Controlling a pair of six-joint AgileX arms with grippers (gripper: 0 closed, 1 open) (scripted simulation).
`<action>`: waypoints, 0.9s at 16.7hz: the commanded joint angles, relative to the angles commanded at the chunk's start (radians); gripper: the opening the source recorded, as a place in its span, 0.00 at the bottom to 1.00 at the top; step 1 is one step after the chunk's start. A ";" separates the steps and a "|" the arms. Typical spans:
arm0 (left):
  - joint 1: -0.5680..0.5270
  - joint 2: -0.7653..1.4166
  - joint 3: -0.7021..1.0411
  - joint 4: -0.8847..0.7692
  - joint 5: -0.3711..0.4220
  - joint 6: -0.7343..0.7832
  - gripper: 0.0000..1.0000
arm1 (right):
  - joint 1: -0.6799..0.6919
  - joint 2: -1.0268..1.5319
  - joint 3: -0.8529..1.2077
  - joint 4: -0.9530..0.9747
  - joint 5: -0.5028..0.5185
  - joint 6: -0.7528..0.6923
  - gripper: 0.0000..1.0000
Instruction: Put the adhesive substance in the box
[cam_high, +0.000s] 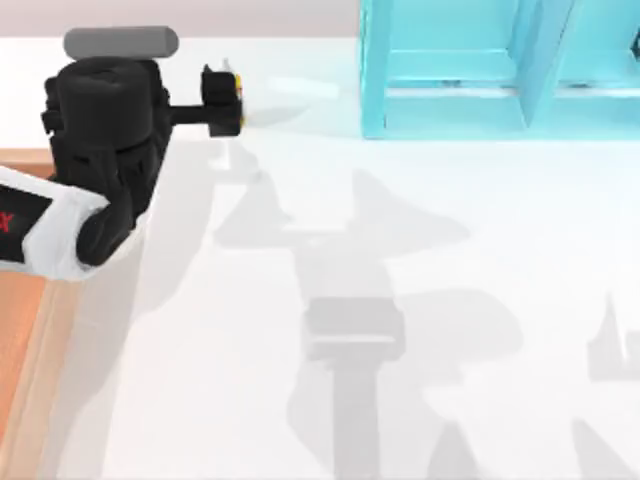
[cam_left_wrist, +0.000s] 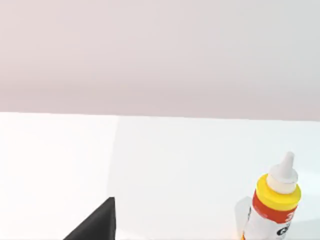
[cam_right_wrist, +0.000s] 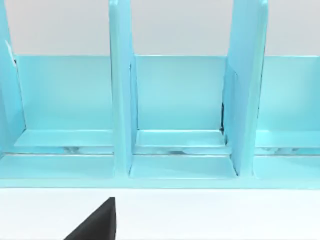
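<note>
Here, the box lay at nine o'clock on the table. My left gripper, at eleven o'clock, was beside the adhesive substance, which stood off the box and upright in the left wrist view. The turquoise shelf stood at one o'clock.

Glue bottle cut off at lower edge of left wrist view, label only partly readable; in top view mostly hidden behind left gripper. Box cropped by left and bottom edges, partly covered by left arm. Turquoise shelf cut off at top and right edges.
</note>
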 joint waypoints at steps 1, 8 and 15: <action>-0.014 0.068 0.029 0.024 -0.009 -0.003 1.00 | 0.000 0.000 0.000 0.000 0.000 0.000 1.00; -0.077 0.394 0.178 0.154 -0.059 -0.027 1.00 | 0.000 0.000 0.000 0.000 0.000 0.000 1.00; -0.074 0.408 0.181 0.158 -0.061 -0.028 1.00 | 0.000 0.000 0.000 0.000 0.000 0.000 1.00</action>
